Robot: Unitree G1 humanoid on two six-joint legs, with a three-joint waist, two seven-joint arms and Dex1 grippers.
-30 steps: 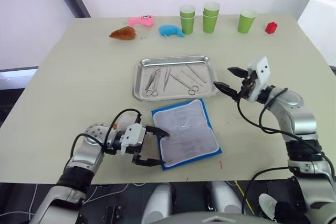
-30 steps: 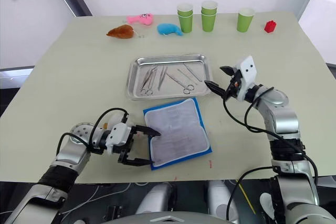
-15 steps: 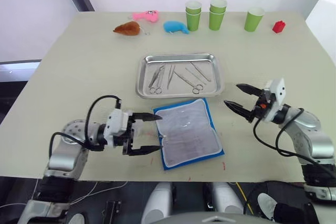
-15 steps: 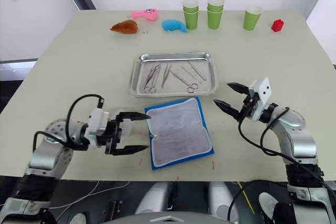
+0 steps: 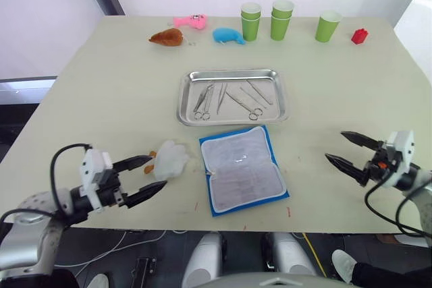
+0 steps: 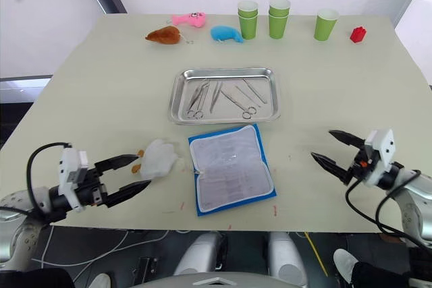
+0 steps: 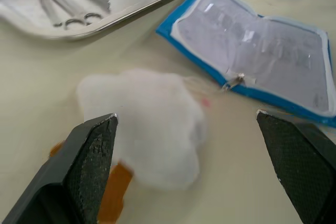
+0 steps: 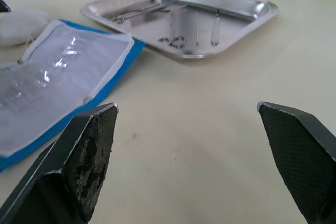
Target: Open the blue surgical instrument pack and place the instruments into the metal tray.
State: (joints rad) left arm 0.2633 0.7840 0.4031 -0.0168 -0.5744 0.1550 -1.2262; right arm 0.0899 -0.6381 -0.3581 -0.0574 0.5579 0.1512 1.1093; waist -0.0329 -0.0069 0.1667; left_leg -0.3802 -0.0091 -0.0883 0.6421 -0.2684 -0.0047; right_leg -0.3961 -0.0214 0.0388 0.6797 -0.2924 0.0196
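Both arms have backed right off over the last second. The left end effector (image 5: pixel 138 179), which was sitting at the pack's left edge, is now pulled toward the near-left corner of the worktop (image 5: pixel 101 92), fingers spread wide and holding nothing, and moving away has uncovered a white plush toy (image 5: pixel 169 160) lying just left of the pack. The right end effector (image 5: pixel 348 153) has dropped from beside the tray to the near-right edge, also wide open and empty. The blue surgical instrument pack (image 5: pixel 244 169) lies opened flat, lining up, just in front of the metal tray (image 5: pixel 233 74), and its clear sleeves look empty as far as I can tell. The instruments (image 5: pixel 229 97) are all lying inside the tray. So to me this reads as job basically done, arms just retreating, nothing left to grab.
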